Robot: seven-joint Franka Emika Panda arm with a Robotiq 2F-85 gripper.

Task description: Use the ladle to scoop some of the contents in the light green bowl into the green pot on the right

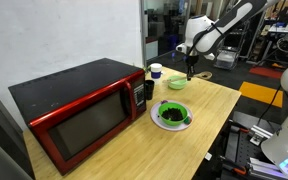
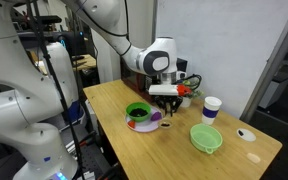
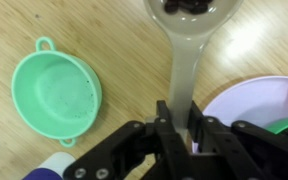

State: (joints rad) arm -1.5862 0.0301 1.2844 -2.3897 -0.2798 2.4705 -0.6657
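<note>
**Transfer step.** The pincer (image 3: 179, 118) is gripping the ladle (image 3: 183, 62) by its thin handle, jaws drawn narrow around it. The scoop is holding a dark load at the top of the wrist view. The ladle is hanging over the table between the light green bowl (image 3: 56, 90) and the green pot (image 2: 138, 112), nearer the pot. By this showing the scoop is filled and the pouring is not yet done. The next move calls for keeping the scoop level, bringing it over the pot's dark inside, then tipping. The table (image 1: 212, 105) is pale wood, also bearing a red microwave (image 1: 79, 110) and a white cup (image 2: 212, 108). Laboratory equipment is crowding the room behind.
</note>
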